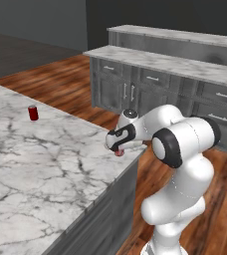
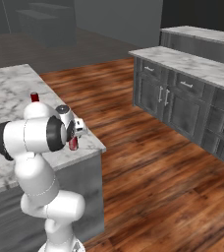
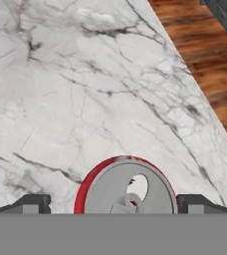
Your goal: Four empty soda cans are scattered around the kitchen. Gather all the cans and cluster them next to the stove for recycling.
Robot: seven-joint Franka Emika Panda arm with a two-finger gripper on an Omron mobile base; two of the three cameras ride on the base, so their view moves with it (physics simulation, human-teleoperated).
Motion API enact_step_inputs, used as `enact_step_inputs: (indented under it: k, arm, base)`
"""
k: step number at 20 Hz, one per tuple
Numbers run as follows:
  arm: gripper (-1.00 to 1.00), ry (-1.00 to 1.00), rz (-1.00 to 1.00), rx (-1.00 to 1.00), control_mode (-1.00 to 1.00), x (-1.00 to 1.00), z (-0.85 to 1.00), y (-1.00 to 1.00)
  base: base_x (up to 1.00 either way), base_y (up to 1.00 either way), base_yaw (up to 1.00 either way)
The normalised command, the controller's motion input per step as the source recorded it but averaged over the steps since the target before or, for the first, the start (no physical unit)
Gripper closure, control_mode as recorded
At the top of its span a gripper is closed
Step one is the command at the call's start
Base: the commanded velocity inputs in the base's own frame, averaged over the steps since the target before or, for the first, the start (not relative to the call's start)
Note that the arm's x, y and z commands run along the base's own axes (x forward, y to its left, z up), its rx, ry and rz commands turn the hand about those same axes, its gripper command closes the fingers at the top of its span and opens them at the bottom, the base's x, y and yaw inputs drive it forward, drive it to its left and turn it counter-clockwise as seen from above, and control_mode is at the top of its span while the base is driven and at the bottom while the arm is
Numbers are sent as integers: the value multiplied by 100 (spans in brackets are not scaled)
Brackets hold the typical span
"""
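One red soda can [image 3: 127, 188] with a silver top stands near the corner of the marble island counter [image 3: 85, 99], directly under my hand. My gripper [image 3: 115, 205] is open, its two dark fingertips [image 3: 32, 204] on either side of the can and apart from it. From the base views, this can [image 1: 119, 152] [image 2: 73, 143] peeks out red beneath the gripper [image 1: 116, 146] [image 2: 75, 137]. A second soda can [image 1: 33, 113] [image 2: 34, 97] stands upright farther back on the same counter. The stove is out of view.
The island's edge [image 1: 130, 162] drops to a wooden floor [image 2: 148, 162] just right of the near can. Grey cabinets with marble tops [image 1: 155, 79] [image 2: 182, 88] stand across the aisle, with a second row [image 1: 185, 40] behind them.
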Motion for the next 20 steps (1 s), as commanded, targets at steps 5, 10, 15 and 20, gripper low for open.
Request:
enact_step_inputs:
  k: [5,10,15,20]
  arm:
    - [100,0,0,0,-100,-2,-6,2]
    - [100,0,0,0,-100,-12,-3,0]
    - [100,-3,0,1,-100,-28,9,-3]
    - [100,-5,0,0,-100,-33,26,0]
  base:
    - [0,0,0]
    - [0,0,0]
    - [0,0,0]
    - [0,0,0]
